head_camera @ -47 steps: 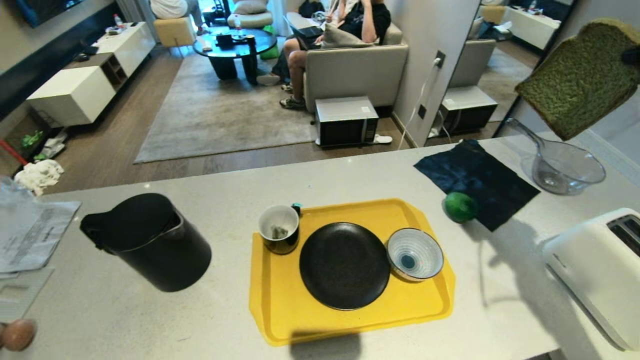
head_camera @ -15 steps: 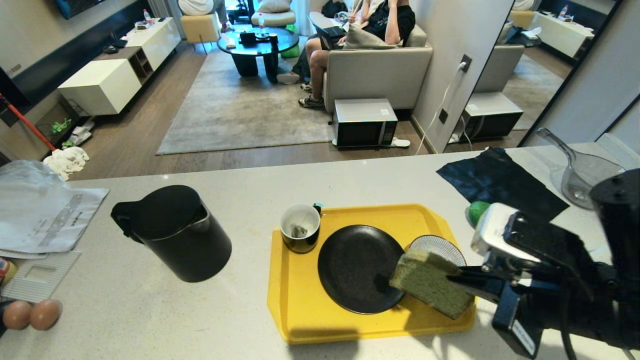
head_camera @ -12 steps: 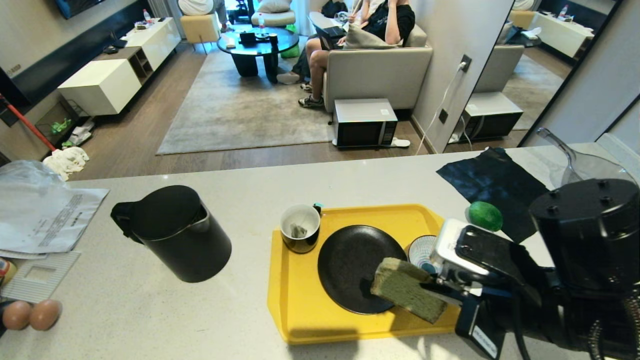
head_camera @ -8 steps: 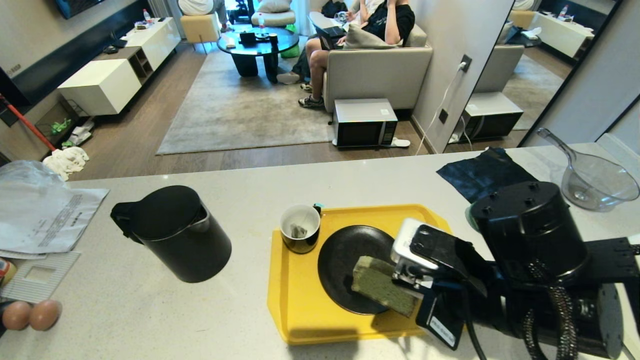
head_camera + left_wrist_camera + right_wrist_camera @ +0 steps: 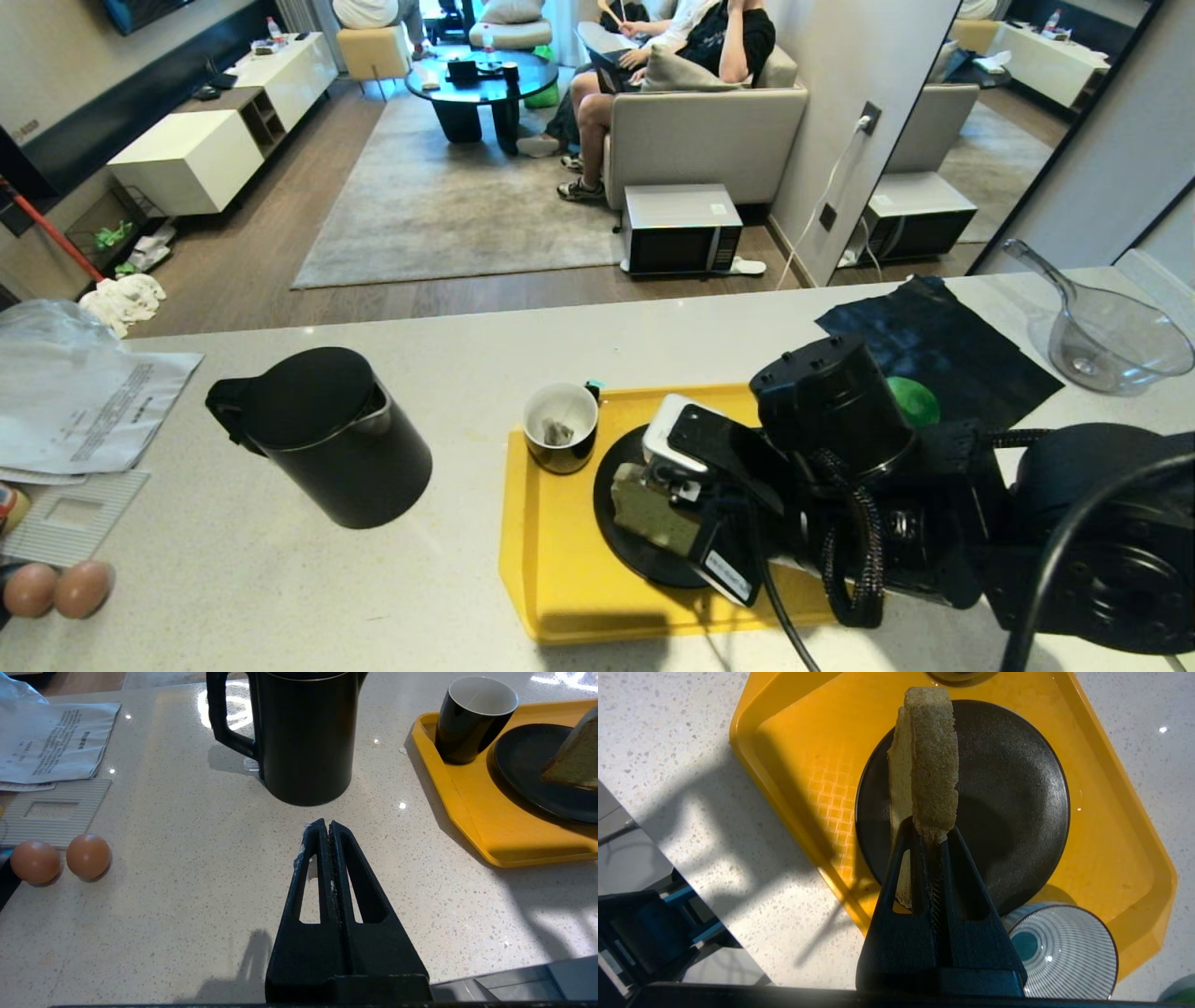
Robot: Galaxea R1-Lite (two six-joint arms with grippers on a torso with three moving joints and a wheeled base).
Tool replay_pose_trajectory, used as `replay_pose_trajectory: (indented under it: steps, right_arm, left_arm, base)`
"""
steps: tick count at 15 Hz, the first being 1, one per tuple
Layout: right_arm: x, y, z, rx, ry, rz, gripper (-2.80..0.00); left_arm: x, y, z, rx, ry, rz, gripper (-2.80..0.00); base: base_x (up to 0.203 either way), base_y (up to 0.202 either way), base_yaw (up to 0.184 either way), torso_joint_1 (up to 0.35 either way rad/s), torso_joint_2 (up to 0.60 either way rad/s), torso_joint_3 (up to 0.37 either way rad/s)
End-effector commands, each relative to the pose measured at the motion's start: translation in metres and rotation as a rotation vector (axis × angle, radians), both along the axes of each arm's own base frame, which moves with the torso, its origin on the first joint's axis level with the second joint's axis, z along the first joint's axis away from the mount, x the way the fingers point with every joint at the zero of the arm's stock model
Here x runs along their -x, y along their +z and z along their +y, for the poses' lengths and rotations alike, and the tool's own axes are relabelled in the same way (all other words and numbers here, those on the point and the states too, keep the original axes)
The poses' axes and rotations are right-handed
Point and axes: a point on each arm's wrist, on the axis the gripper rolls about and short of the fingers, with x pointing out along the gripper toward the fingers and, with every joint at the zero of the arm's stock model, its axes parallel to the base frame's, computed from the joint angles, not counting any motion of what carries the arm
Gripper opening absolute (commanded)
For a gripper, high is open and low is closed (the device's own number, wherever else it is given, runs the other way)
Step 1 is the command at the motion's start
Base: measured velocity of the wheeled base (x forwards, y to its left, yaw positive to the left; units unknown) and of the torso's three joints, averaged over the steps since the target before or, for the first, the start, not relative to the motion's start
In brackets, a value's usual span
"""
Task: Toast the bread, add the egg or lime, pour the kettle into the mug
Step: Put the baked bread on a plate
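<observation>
The matte black kettle (image 5: 322, 439) stands on the speckled tabletop (image 5: 280, 579) left of the yellow tray (image 5: 551, 569); it looks heavy and rigid, best taken by its loop handle. Over the tray's black plate (image 5: 1017, 798), the right gripper (image 5: 934, 842) pinches the bread (image 5: 927, 760), which looks light, spongy and crushable. The left gripper (image 5: 330, 828) hangs closed and empty.

Kettle (image 5: 322, 434) left of tray (image 5: 551, 569); mug (image 5: 559, 427), plate (image 5: 621, 551) on tray.

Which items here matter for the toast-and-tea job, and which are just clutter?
Job: bread in right gripper above black plate; two brown eggs; lime; kettle; mug; yellow tray.

Clutter: papers, clear jug, dark cloth, striped bowl.
</observation>
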Motion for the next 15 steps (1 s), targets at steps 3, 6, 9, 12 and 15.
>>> replay_pose_trajectory:
  steps: [3,6,9,12,15]
  right_arm:
    - [-0.022,-0.016,0.006,0.024,-0.028,0.007,-2.8]
    - [-0.029,-0.018,0.002,0.038,-0.032,-0.013,-2.8]
    - [-0.032,-0.023,0.004,0.036,-0.034,-0.017,-2.8]
    - [-0.031,-0.019,0.002,0.024,-0.036,-0.029,-2.8]
    - [-0.031,-0.017,0.0,0.02,-0.041,-0.032,-2.8]
  left_arm:
    - [-0.001,-0.005,0.0,0.0,0.0,0.016,-2.8]
    - [-0.001,-0.005,0.0,0.0,0.0,0.016,-2.8]
    - [-0.001,-0.005,0.0,0.0,0.0,0.016,-2.8]
    - [-0.001,-0.005,0.0,0.0,0.001,0.016,-2.8]
    - [-0.001,-0.005,0.0,0.0,0.001,0.016,-2.8]
  base:
    - [0.0,0.0,0.0,0.0,0.0,0.0]
    - [0.0,0.0,0.0,0.0,0.0,0.0]
    - [0.0,0.0,0.0,0.0,0.0,0.0]
    - [0.0,0.0,0.0,0.0,0.0,0.0]
    - [0.0,0.0,0.0,0.0,0.0,0.0]
